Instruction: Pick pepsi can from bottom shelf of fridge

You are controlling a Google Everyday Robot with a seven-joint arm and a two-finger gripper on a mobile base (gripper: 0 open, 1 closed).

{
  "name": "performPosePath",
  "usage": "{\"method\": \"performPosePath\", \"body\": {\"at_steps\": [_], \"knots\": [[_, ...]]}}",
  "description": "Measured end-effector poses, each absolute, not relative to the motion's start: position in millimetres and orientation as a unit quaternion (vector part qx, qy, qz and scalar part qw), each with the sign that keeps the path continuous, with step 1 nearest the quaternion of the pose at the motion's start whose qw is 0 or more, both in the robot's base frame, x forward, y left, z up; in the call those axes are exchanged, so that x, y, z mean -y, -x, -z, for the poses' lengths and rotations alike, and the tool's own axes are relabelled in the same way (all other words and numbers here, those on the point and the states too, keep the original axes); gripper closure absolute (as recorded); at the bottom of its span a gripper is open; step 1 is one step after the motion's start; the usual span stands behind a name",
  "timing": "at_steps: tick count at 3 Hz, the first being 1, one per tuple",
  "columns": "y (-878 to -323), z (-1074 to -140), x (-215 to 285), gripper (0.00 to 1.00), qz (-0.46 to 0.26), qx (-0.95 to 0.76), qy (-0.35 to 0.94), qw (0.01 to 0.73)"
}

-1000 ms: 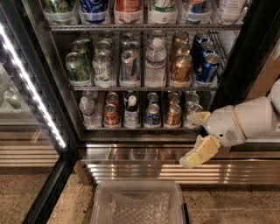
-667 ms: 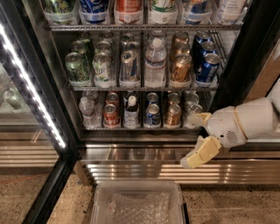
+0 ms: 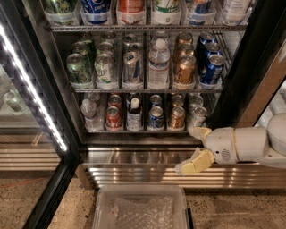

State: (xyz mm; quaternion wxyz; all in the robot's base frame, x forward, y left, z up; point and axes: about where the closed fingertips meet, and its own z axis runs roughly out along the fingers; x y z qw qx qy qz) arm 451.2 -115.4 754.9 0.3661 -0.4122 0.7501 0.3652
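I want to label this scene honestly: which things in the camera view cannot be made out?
Camera view:
- Top-rack bottles, cut off by the upper edge.
- Cans behind the pepsi can on the bottom shelf, hidden by the front row.
- Arm behind the open hand, low right before the fridge base, cut off by the right edge.

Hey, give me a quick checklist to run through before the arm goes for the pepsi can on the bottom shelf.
1. Fridge door open: ok.
2. Pepsi can upright at the bottom shelf front: ok.
3. Gripper open, empty: ok.
4. Gripper level with the can: not ok, it sits lower and to the right.
5. Room beside bottle and bronze can: cannot tell.
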Motion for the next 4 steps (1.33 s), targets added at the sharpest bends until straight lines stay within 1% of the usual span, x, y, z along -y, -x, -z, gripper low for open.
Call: {"method": "performPosePath", "body": {"at_steps": [1,2,3,4], "knots": [[-481,-720,105,0.00,-0.382,-0.738,0.377,0.408],[-510,-699,100,0.00,-0.366,-0.739,0.366,0.430],[-535,-695,106,0.00,-0.349,-0.748,0.349,0.443],[-540,-683,99,0.00,-0.352,-0.749,0.352,0.438]]}}
